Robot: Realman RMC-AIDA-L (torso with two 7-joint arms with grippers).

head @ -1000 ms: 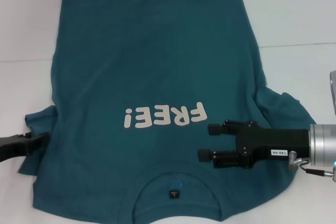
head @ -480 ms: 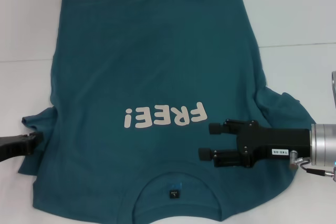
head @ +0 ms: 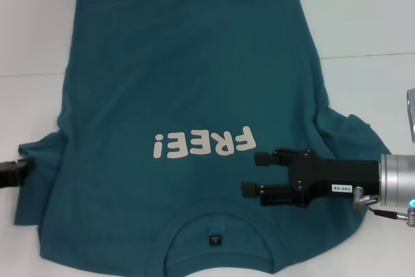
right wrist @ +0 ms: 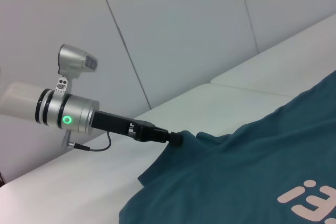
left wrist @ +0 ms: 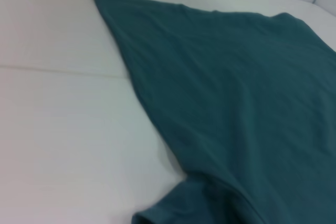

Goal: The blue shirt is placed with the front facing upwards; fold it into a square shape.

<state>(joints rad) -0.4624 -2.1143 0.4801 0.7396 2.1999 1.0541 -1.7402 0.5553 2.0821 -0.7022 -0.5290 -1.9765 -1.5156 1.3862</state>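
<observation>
The blue shirt [head: 194,82] lies front up on the white table, with its pale "FREE!" print [head: 202,143] and its collar [head: 220,209] with the dark label [head: 213,240] nearest me. My left gripper [head: 24,165] is at the far left edge, shut on the tip of the left sleeve [head: 42,154] and holding it stretched outward. The right wrist view shows it pinching that sleeve [right wrist: 176,139]. My right gripper [head: 254,174] is open and empty just above the shirt, right of the collar. The left wrist view shows the shirt's side edge [left wrist: 252,103].
The white table [head: 363,24] surrounds the shirt, with a seam line [head: 369,55] running across it. The right sleeve [head: 353,137] lies bunched beside my right arm. A pale wall [right wrist: 184,24] stands behind the table on the left side.
My left gripper has moved left, out towards the picture's edge, drawing the left sleeve out with it. My right gripper has barely moved and stays open.
</observation>
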